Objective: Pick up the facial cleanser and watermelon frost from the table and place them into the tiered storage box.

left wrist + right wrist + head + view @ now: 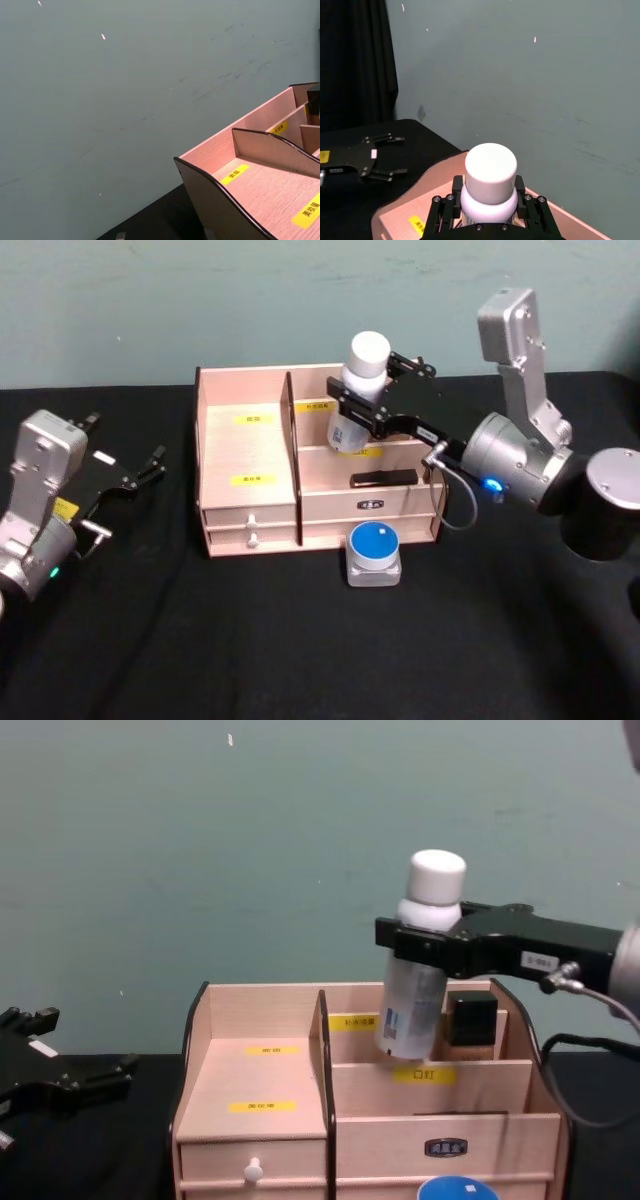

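The facial cleanser, a white bottle with a rounded cap, hangs tilted over the rear right compartment of the tiered storage box. My right gripper is shut on its neck and upper body. In the chest view the bottle has its base down at the divider's top edge. The right wrist view shows the cap above the black fingers. The watermelon frost, a squat jar with a blue lid, stands on the table just in front of the box. My left gripper rests open at the table's left.
A black square cap stands in the rear right compartment beside the bottle. A flat black item lies on the middle tier. The left wrist view looks past the box's curved side panel to a teal wall. Black cloth covers the table.
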You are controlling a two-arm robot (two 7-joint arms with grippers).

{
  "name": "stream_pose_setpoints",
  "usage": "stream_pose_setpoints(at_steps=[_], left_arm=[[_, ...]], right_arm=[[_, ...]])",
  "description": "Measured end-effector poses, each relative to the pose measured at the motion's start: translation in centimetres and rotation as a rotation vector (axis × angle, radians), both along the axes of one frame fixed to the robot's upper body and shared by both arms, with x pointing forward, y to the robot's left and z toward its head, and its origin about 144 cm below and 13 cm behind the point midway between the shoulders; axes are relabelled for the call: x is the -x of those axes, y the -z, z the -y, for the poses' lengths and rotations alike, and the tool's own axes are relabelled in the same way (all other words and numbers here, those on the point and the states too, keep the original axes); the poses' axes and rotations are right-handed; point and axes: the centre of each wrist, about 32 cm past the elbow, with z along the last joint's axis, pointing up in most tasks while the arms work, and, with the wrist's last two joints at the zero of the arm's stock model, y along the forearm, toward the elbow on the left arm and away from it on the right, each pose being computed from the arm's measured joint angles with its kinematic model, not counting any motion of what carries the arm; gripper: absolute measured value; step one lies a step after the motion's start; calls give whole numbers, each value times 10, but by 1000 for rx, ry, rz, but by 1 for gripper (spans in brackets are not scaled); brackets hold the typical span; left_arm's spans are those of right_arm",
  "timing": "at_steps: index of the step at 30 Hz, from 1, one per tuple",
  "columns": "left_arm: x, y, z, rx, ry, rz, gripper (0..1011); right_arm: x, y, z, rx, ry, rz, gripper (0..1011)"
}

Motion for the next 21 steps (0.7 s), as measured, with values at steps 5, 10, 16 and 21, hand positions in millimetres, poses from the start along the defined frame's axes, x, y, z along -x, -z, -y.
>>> stream_pose_setpoints(at_steps=[5,10,16,21], left_arm=[[0,0,0,0,0,0,1010],[0,0,0,0,0,0,1010],[0,0,0,0,0,0,1009],[0,0,0,0,0,0,1010]], right_arm=[[-9,3,-3,7,2,-1,593],[-17,7,-6,11,5,-3,593],[-25,9,-8,20,13,0,593],[-31,11,-10,21,16,-1,593]])
